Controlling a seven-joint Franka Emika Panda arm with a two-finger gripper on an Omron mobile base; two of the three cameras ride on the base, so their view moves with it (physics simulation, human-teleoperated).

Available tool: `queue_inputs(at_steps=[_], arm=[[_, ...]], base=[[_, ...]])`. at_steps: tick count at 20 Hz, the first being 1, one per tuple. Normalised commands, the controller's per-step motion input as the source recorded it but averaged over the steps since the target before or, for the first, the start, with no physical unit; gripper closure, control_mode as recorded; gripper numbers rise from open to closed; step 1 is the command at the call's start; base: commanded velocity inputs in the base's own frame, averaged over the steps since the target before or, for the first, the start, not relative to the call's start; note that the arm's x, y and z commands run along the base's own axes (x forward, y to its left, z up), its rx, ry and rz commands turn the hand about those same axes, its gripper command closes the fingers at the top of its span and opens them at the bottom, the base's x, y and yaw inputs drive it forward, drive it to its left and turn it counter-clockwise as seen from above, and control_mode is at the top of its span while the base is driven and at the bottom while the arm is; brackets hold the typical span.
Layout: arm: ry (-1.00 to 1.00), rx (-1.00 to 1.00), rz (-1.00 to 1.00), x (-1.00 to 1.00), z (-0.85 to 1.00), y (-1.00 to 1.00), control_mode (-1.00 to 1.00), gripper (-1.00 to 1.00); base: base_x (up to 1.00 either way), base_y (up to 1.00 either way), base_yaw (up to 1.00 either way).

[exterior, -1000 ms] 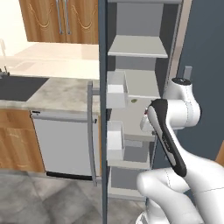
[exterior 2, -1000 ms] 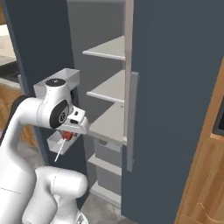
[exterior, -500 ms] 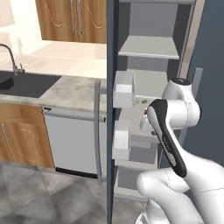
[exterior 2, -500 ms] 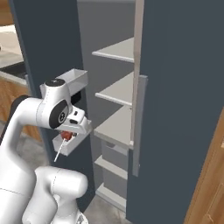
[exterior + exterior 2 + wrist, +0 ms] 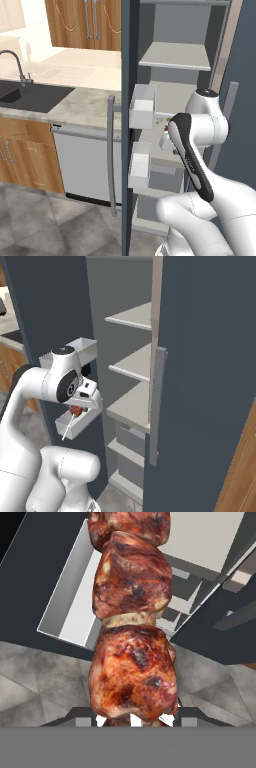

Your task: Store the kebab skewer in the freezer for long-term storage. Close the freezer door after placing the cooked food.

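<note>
With the hand (image 5: 76,412) clenched on the skewer (image 5: 70,419), reach level over a freezer shelf (image 5: 131,405) before letting go.

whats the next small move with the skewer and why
Probably carry it forward onto a freezer shelf. The gripper is shut on the kebab skewer, which hangs outside the open freezer, beside a white door bin.

The kebab skewer (image 5: 131,637) carries glossy, rough, charred meat on a pale smooth stick. The freezer door (image 5: 127,60) looks matt slate, its bins (image 5: 142,105) smooth white plastic. The cabinets (image 5: 92,22) show grained wood, the counter (image 5: 75,102) speckled stone.
</note>
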Motion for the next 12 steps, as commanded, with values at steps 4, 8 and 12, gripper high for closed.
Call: queue_inputs(at_steps=[4, 8, 12], arm=[[0.0, 0.0, 0.0, 0.0, 0.0, 0.0, 1.0, 1.0], [0.0, 0.0, 0.0, 0.0, 0.0, 0.0, 1.0, 1.0], [0.0, 0.0, 0.0, 0.0, 0.0, 0.0, 1.0, 1.0]], base=[[0.0, -0.1, 0.03], [0.0, -0.32, 0.0], [-0.08, -0.37, -0.02]])
